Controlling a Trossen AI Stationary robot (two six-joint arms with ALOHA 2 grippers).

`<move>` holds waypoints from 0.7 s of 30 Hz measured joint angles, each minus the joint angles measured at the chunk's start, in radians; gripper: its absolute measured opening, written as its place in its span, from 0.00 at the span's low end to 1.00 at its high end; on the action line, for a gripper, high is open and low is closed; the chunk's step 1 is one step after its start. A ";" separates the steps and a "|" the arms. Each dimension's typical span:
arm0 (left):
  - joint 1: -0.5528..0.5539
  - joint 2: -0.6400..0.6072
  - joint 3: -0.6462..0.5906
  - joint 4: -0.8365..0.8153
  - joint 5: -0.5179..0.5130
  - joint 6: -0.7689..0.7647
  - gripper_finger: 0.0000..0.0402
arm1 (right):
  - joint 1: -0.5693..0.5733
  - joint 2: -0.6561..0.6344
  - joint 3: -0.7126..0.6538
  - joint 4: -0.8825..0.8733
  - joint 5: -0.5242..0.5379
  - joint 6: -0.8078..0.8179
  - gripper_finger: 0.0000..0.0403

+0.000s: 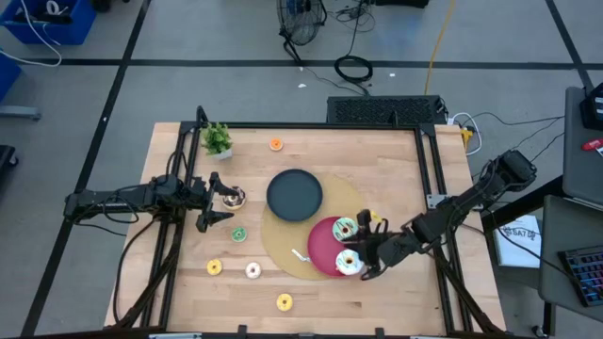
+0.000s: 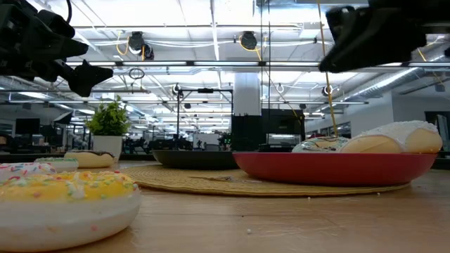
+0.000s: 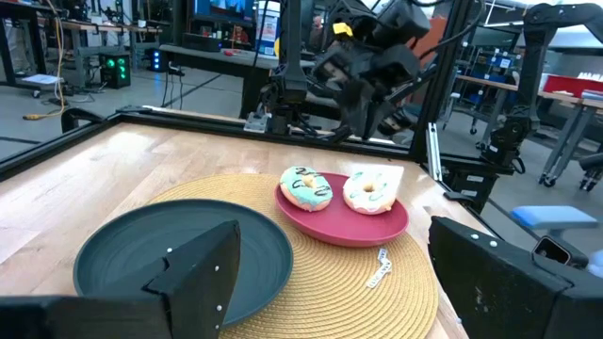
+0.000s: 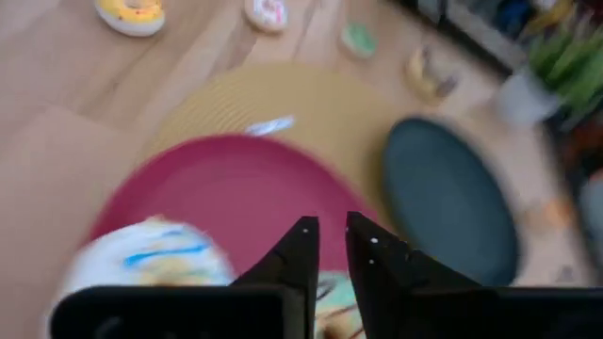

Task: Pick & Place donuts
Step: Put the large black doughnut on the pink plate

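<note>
Now right claw (image 4: 325,247) closed above red plate (image 4: 236,188).

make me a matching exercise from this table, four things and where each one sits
Things:
1. black plate
2. red plate
3. potted plant
4. orange donut

Places:
A. far edge of the bare table, right of the plant
B. holding two iced donuts
C. far left corner
D. empty, at the mat's far edge

Pairs: 1-D, 2-B, 3-C, 4-A
</note>
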 joint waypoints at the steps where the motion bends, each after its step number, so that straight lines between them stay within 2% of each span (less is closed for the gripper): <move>1: 0.000 0.000 0.000 0.000 0.000 0.000 0.83 | -0.005 0.000 0.000 0.019 0.000 -0.051 0.14; 4: 0.000 0.000 0.000 0.000 0.000 0.000 0.83 | -0.022 0.000 0.000 0.048 0.001 -0.134 0.16; 10: 0.000 0.000 0.000 0.000 0.000 0.000 0.84 | -0.085 0.008 0.000 0.104 -0.004 -0.142 0.17; 17: 0.000 0.000 0.000 0.000 0.000 0.000 0.83 | -0.159 0.020 0.000 0.341 -0.002 0.086 0.17; 21: 0.000 0.000 0.000 0.000 0.000 0.000 0.83 | -0.188 0.020 0.000 0.412 0.000 0.053 0.17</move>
